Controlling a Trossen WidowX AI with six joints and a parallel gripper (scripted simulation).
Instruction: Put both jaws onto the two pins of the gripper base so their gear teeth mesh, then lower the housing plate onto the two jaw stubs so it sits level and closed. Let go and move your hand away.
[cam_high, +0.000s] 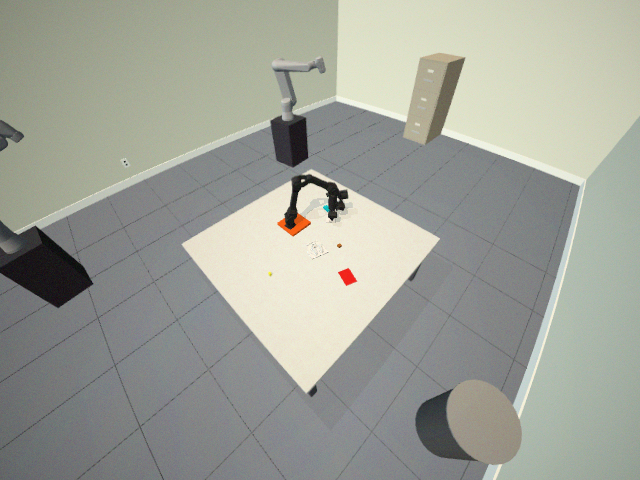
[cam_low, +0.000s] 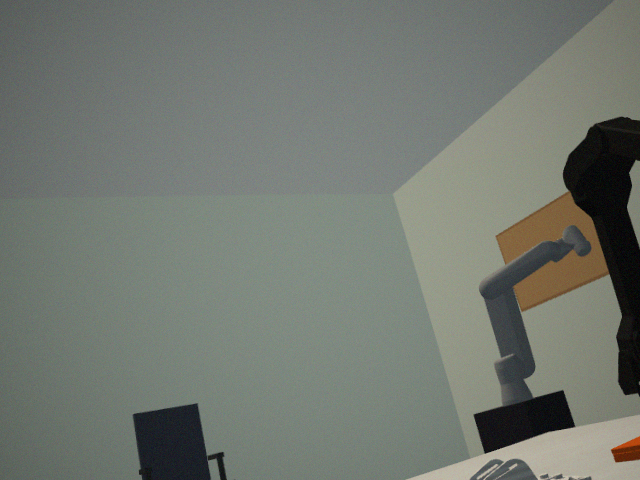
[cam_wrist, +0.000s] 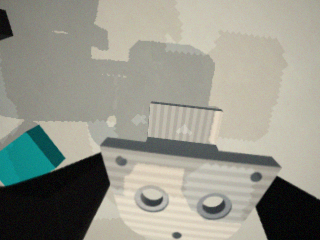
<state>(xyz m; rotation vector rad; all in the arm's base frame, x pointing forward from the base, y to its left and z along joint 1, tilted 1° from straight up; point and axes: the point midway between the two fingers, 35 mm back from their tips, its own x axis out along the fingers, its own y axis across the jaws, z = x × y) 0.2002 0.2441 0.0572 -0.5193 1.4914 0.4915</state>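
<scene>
Wrist view puts a pale plate with two ringed holes (cam_wrist: 176, 172) close before us; from its shape we judge it to be the housing plate. Our fingers (cam_high: 332, 217) are gripping it, one at either side, standing wide because the piece is wide. It lies below the gripper's wrist on the orange base's side of the far half of the counter (cam_high: 310, 320) (cam_low: 594, 435), and we cannot tell whether it bears on the surface. Just beside it is a teal block (cam_high: 326, 208) (cam_wrist: 30, 160). Farther out, a cluster of pale parts (cam_high: 316, 250) (cam_low: 506, 467) lies apart from the plate, too small to show whether both jaws sit on their pins with teeth meshed

We judge the step in hand to be securing the plate. Next we want a straight lift, then, if the jaws are ready, a level approach with the rings above the stubs. A tilted grip could bind one side
</scene>
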